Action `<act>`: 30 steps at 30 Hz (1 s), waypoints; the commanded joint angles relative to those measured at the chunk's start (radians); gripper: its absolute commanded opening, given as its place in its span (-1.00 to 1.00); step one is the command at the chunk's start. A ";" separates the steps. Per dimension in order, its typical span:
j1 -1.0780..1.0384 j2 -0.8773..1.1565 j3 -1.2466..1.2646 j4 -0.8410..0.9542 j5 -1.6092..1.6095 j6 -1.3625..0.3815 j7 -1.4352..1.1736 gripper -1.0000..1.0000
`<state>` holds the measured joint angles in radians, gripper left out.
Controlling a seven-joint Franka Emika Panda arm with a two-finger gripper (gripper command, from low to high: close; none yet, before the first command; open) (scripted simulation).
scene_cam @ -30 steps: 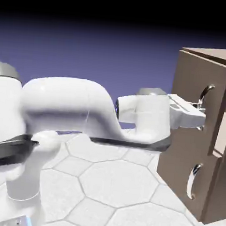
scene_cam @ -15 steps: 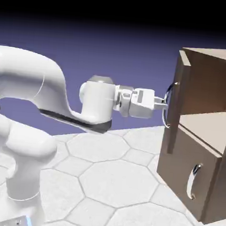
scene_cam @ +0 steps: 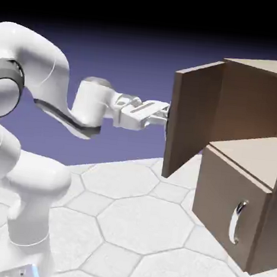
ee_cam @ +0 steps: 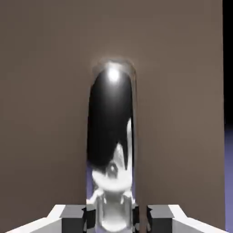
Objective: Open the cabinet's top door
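Note:
The brown cabinet (scene_cam: 244, 175) stands at the exterior view's right. Its top door (scene_cam: 193, 119) is swung wide out to the left, edge-on toward the arm, and the upper compartment is bare inside. My gripper (scene_cam: 166, 114) reaches level against the door's outer face, where the handle is hidden in this view. In the hand view the curved silver handle (ee_cam: 111, 136) rises large between my finger tips, in front of the brown door (ee_cam: 45, 91). There the gripper (ee_cam: 113, 219) is open around this handle.
The lower panel (scene_cam: 223, 214) is closed, its silver handle (scene_cam: 236, 222) facing out. A wooden shelf (scene_cam: 252, 155) divides the two compartments. The arm's white base (scene_cam: 26, 213) stands at the lower left on the hexagon-tiled table (scene_cam: 132, 224).
The door has swung from nearly closed to wide open. The hand has pulled back to the left with the handle, and the arm has folded toward its base.

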<state>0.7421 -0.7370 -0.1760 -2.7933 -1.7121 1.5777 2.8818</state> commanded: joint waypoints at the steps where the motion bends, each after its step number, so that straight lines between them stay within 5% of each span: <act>1: -0.037 0.001 0.027 0.003 0.006 0.026 0.008 -1.00; 23: -0.834 -0.084 0.516 -0.011 0.054 0.652 0.043 -1.00; 30: -0.873 -0.070 0.734 0.033 0.334 0.477 -0.039 -1.00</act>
<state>-0.1309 -0.8072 0.5582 -2.7598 -1.3809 2.0556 2.8433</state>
